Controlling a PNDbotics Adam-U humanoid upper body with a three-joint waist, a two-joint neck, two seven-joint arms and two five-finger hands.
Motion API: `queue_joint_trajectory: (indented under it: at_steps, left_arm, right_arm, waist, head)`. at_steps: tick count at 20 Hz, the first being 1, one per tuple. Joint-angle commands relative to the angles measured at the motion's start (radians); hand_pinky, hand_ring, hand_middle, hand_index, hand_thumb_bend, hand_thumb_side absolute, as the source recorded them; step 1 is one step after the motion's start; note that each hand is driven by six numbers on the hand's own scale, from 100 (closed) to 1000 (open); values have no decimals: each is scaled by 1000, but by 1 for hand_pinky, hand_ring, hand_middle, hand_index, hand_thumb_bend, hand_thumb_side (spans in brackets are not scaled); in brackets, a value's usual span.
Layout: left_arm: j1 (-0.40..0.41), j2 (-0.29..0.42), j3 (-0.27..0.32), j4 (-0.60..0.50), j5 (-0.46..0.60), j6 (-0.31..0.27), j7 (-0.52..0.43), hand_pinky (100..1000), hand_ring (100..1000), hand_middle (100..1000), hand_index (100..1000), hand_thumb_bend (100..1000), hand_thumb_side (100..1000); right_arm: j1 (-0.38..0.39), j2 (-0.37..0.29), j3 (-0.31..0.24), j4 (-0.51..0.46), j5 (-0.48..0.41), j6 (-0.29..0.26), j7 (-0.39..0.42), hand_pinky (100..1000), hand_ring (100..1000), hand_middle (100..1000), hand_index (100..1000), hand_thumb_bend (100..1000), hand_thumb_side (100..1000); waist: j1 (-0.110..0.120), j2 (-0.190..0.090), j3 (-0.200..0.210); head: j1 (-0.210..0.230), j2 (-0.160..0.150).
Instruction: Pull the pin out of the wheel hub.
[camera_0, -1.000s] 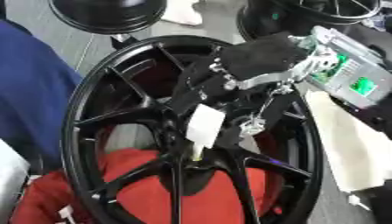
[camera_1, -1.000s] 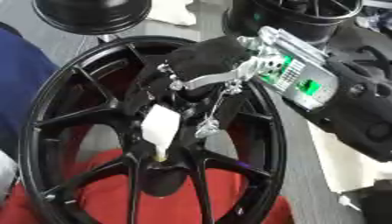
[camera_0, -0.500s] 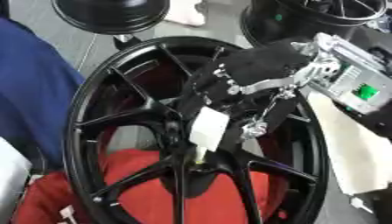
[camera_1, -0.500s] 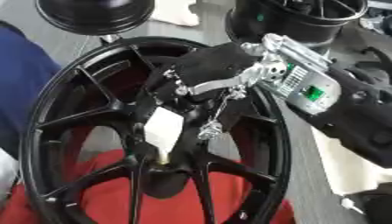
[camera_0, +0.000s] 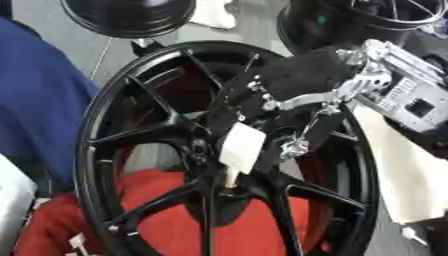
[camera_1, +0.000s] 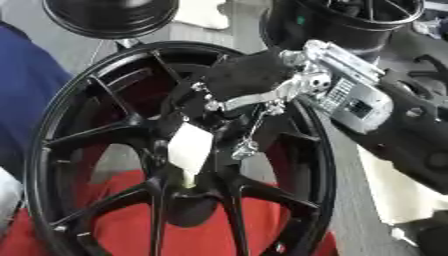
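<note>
One wheel hub (camera_0: 149, 150), black with slender spokes, fills most of both views and lies tilted, its rim running from the lower left to the upper right. Nearest the camera, a red cloth (camera_0: 166, 220) shows through the lower spokes beneath the hub. At the hub's centre stands the pin (camera_0: 241, 150), a pale, cream-coloured piece, broad and flat above and narrowing to a short stem where it meets the centre bore; it is still seated there. No writing can be read on the pin or on the hub.

Right hand (camera_0: 280, 95): black with silver linkages, it reaches in from the upper right, and its fingers are curled about the upper part of the pin. Behind the hand, the forearm carries a silver panel (camera_1: 354, 97) with a small dark square; any lettering on it is illegible.

Left side: a blue fabric surface (camera_0: 35, 115) borders the hub. A whitish cloth (camera_0: 402, 170) lies at the right, beside the rim.

Farthest away, two more black wheels (camera_0: 131, 15) stand at the upper edge, on a grey floor.
</note>
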Motion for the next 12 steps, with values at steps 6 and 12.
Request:
queue_joint_trajectory:
  at_steps: [6,12]
  left_arm:
    - [1,-1,-5,-21,7,15,-5,688,771,626,753,130,725]
    - [7,-4,-2,-21,9,17,-4,689,771,624,753,131,723]
  right_arm:
    - [-26,-23,14,-3,99,-320,315,946,955,869,909,397,100]
    - [-29,-24,35,25,164,-320,315,948,961,878,916,404,100]
  waist:
    - [7,-41,3]
    - [10,-57,1]
  head:
    - [-8,-29]
    - [-14,-23]
